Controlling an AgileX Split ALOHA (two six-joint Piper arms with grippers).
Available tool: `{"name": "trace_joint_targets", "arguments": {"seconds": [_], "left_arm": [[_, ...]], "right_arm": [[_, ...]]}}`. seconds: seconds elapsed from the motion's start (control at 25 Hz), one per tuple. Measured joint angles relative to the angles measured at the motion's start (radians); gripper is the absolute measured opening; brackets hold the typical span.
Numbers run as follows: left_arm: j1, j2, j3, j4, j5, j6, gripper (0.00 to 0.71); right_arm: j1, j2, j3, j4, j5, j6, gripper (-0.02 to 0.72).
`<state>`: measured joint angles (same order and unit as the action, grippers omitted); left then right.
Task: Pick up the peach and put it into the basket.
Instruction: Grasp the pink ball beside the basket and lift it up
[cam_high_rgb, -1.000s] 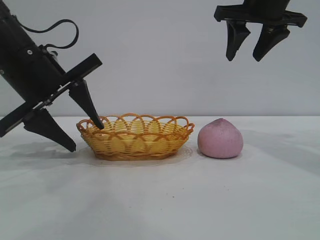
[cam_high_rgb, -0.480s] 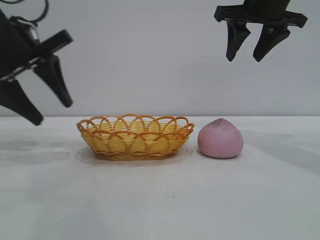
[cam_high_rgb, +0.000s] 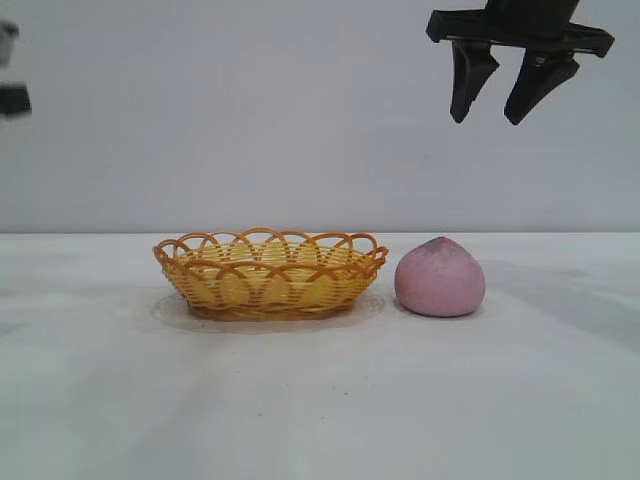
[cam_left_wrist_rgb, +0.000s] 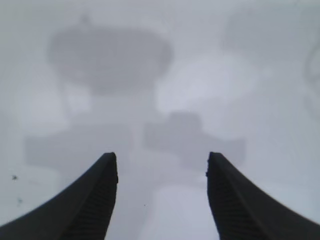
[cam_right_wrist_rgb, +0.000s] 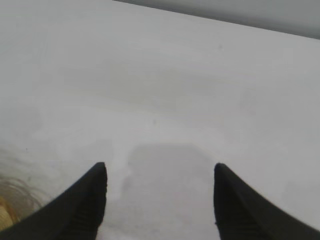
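While the dusty-pink rounded peach (cam_high_rgb: 440, 277) sits on the white bench (cam_high_rgb: 320, 400) just beside the shallow oval wicker basket (cam_high_rgb: 270, 272), on the side nearer my right arm, nothing has been picked up yet, so I judge the task to be at its very start: the approach. From the exterior view, my right gripper (cam_high_rgb: 513, 100) hangs high above and slightly outward of the peach, fingers apart and holding nothing. My left arm shows only as a sliver at the far left edge, well away from both things. The basket, yellow-tan with an orange-brown looped rim, looks empty from this level angle, though its floor is partly hidden by the wall. From my left wrist view, my left gripper (cam_left_wrist_rgb: 162, 167) has its two dark fingers spread with only shadowed bench between them; neither fruit nor basket appears there. From my right wrist view, the right gripper's fingers stand parted over bare bench, with a blurred trace of wicker at one corner and no peach in sight. The next move, as I judge it, calls for lowering the right gripper over the peach, straddling its rounded body before closing, then lifting it clear of the looped rim.
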<state>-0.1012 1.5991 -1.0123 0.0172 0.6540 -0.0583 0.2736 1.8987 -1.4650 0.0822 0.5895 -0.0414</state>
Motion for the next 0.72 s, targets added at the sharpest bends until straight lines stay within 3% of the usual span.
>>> {"name": "trace_joint_targets", "arguments": {"seconds": [0.24,0.52,0.72], "left_arm": [[0.000,-0.394,0.133,0.046,0.056,-0.012,0.356],[0.000,-0.840,0.321,0.077,0.249,-0.014,0.356],[0.000,-1.084,0.372,0.072,0.392,-0.001,0.356]], "right_arm": [[0.000,0.000,0.000,0.017,0.023,-0.020,0.396],[0.000,0.000,0.000,0.041,0.030,-0.045,0.396],[0.000,0.000,0.000,0.059,0.032,-0.055,0.396]]}}
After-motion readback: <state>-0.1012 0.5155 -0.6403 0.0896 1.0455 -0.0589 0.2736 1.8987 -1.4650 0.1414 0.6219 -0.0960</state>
